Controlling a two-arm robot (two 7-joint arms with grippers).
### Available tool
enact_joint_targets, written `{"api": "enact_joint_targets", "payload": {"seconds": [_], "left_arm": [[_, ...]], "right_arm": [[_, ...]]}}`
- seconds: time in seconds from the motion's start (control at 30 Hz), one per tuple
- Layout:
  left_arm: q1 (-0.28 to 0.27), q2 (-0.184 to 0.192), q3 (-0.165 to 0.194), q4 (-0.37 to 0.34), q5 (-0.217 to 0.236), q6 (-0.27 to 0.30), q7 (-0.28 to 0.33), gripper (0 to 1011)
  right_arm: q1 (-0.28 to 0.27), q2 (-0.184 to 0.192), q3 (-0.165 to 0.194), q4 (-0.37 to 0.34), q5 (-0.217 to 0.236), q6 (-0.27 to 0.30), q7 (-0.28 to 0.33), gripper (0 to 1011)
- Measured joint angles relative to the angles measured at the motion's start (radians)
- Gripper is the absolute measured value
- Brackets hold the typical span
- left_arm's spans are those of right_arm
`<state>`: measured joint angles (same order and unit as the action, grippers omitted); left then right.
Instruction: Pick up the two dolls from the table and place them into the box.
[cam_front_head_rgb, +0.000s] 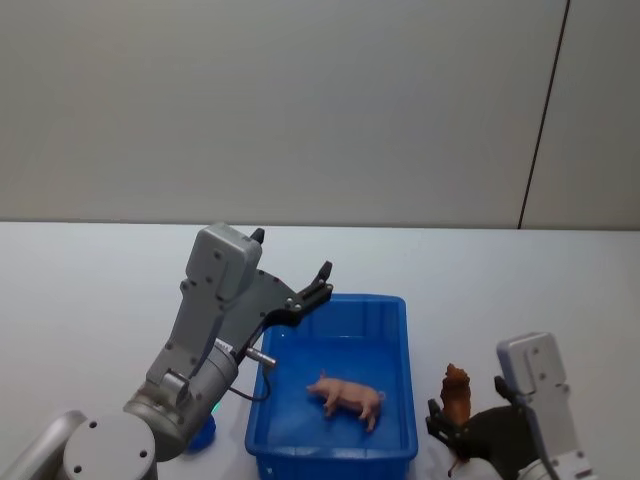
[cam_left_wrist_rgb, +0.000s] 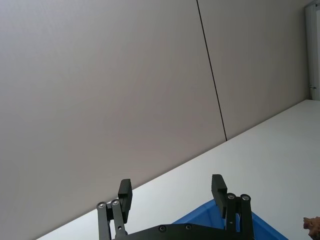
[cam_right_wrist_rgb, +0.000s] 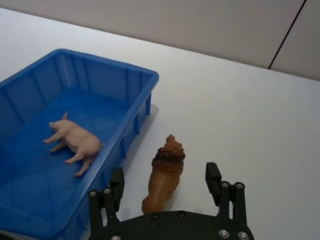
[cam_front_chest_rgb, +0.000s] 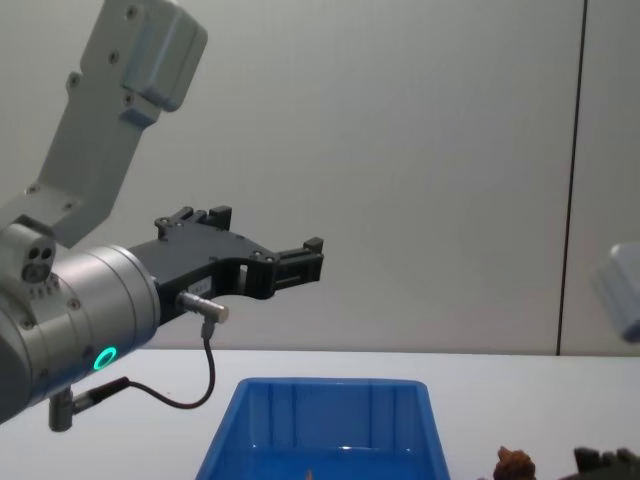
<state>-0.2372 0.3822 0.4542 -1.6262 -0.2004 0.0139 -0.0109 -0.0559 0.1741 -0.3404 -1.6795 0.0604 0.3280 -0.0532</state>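
The pale pink doll (cam_front_head_rgb: 347, 397), pig-shaped, lies inside the blue box (cam_front_head_rgb: 362, 298) on its floor; the right wrist view shows the same doll (cam_right_wrist_rgb: 75, 141) and box (cam_right_wrist_rgb: 115, 65). A brown doll (cam_front_head_rgb: 457, 392) stands on the white table (cam_front_head_rgb: 100, 290) just right of the box. My right gripper (cam_right_wrist_rgb: 165, 180) is open, and the brown doll (cam_right_wrist_rgb: 165, 172) stands between its fingers without being touched. My left gripper (cam_front_head_rgb: 322, 278) hangs open and empty above the box's far left corner, and it also shows raised in the chest view (cam_front_chest_rgb: 300, 260).
The box (cam_front_chest_rgb: 330, 383) sits near the table's front edge between my two arms. Bare tabletop (cam_right_wrist_rgb: 240, 110) spreads to the right of the brown doll and beyond the box. A plain grey wall stands behind the table.
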Motion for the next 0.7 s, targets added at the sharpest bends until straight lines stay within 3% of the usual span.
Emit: {"api": "enact_joint_targets", "payload": {"seconds": [0.37,0.7], "left_arm": [[0.000,0.000,0.000,0.000,0.000,0.000,0.000,1001],[0.000,0.000,0.000,0.000,0.000,0.000,0.000,1001]], "right_arm": [[-0.001,-0.037,-0.022,0.048,-0.022,0.005,-0.038,986],[0.004,-0.063,-0.029,0.089,-0.038,0.011,-0.079,740]]}}
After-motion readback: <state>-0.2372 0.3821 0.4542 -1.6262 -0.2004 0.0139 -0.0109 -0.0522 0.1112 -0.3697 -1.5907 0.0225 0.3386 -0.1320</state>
